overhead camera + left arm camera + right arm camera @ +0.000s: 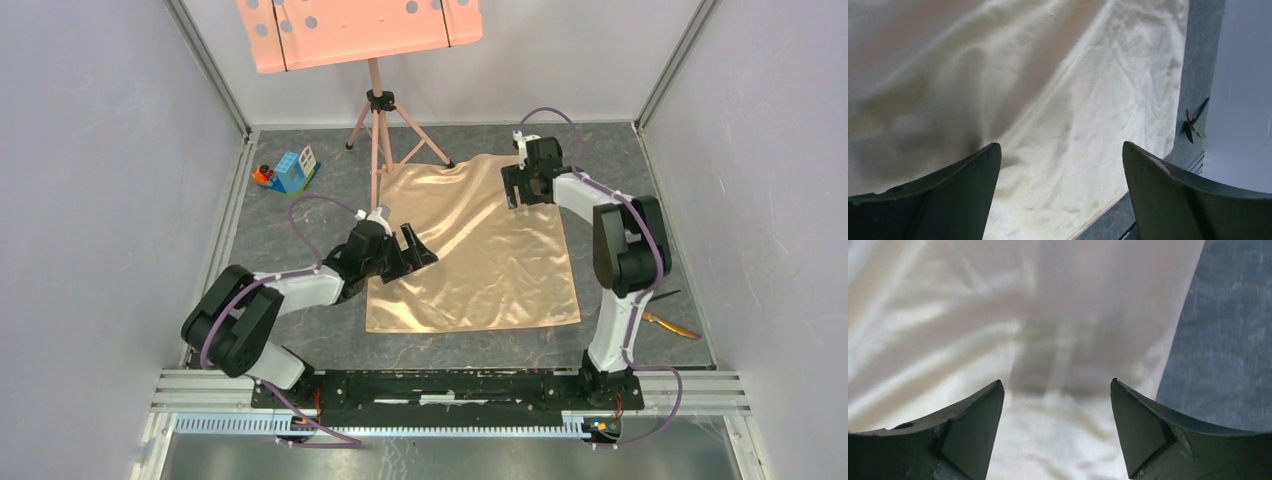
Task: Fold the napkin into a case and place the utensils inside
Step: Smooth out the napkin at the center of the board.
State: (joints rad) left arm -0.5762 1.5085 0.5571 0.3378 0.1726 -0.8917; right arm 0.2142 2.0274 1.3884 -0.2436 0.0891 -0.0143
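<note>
The napkin (480, 250) lies spread flat on the grey table as one shiny peach-orange sheet, and no case shows in any view. My left gripper (418, 250) hovers open over its left edge, with only cloth (1048, 100) showing between the fingers. Over the far right corner my right gripper (522, 190) also stands open, above cloth (1048, 315) and holding nothing. The utensils (670, 325) lie on the table right of the napkin, beside the right arm's base. In the left wrist view the utensils (1194, 125) appear small beyond the cloth's edge.
A salmon perforated music-stand tray (360, 30) on a tripod (378, 130) stands at the back, its legs touching the napkin's far left corner. Toy blocks (290, 172) sit at the back left. Walls enclose three sides, and a metal rail (450, 385) runs along the near edge.
</note>
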